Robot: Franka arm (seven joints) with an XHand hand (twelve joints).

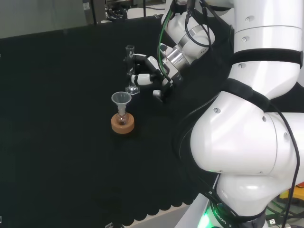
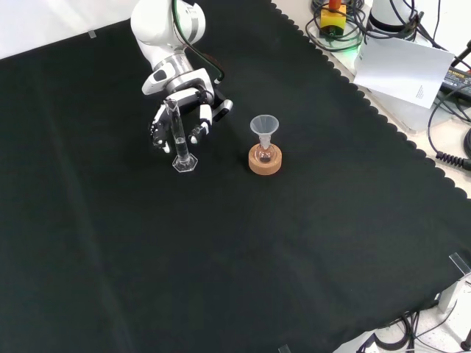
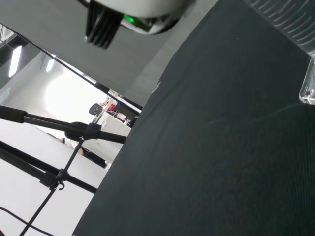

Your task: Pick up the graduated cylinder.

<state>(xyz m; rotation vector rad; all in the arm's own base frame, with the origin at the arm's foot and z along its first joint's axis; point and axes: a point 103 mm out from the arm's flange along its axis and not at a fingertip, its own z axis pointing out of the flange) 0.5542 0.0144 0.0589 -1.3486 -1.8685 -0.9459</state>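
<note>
A clear graduated cylinder [image 1: 130, 66] stands upright on its hexagonal foot on the black cloth [image 1: 57, 118]. In the front view the cylinder [image 2: 179, 136] rises in front of the black and white hand [image 2: 180, 110]. The hand [image 1: 149, 71] is just right of it in the head view. Its fingers [image 1: 137, 77] stretch out to the tube at two heights, and the thumb [image 1: 159, 93] stays apart, lower right. I see no finger curled round the glass. The cylinder's foot [image 3: 309, 88] and marked tube show close up in the wrist view.
A small flask with a clear funnel [image 1: 121, 99] in its neck sits on a cork ring [image 1: 122, 123], near the cylinder. In the front view the cork ring [image 2: 265, 160] lies to the cylinder's right. The cloth's scalloped edge [image 2: 368, 103] runs along the right.
</note>
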